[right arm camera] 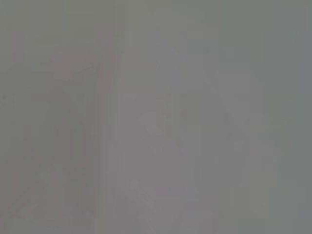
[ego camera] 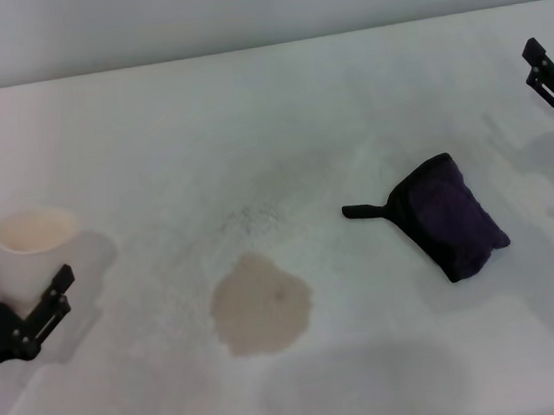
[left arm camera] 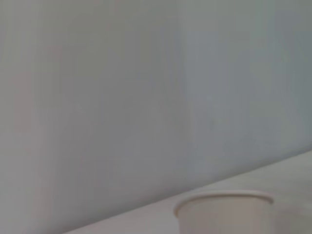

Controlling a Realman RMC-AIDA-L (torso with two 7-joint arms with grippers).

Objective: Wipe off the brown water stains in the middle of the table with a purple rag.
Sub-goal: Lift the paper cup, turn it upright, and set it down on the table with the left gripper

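Lying bunched on the white bench (ego camera: 362,72), right of centre: purple rag (ego camera: 452,218), black loop trailing left. Brown water stains (ego camera: 261,303) form one beige puddle near centre, left of the rag and apart from it. Left hand (ego camera: 18,316) at near-left edge, by an upright paper cup (ego camera: 34,250); right hand (ego camera: 551,80) at far-right edge, away from the rag. Finger state: left cannot tell, right open.

Soft, even light washed my tabletop (ego camera: 344,83); faint grey shadows lay below. My right wrist view was a featureless grey blur.
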